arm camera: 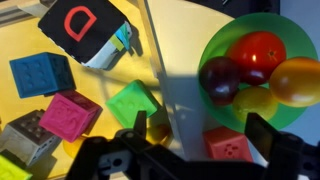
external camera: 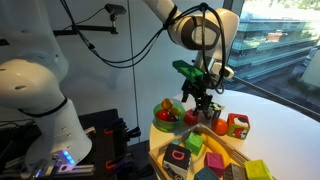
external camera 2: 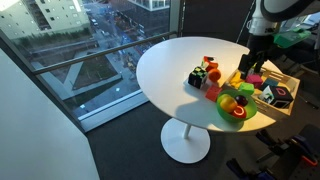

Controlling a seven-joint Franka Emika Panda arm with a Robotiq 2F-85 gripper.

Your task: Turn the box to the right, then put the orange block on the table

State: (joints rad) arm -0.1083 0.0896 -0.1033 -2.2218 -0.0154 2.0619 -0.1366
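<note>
My gripper is open and hangs well above the seam between the box and the table. The orange block, red-orange with small dots, lies on the white table between my fingers, closer to the right one, and nothing grips it. In both exterior views it sits on the table beside the green bowl: orange block, orange block. The box has a yellow floor and holds several coloured cubes; its wall runs under my left finger. The gripper hovers well above the box.
A green bowl of toy fruit stands close to the right of the block. A red cube with green marks and a black-and-white cube stand on the table. A window runs behind the table.
</note>
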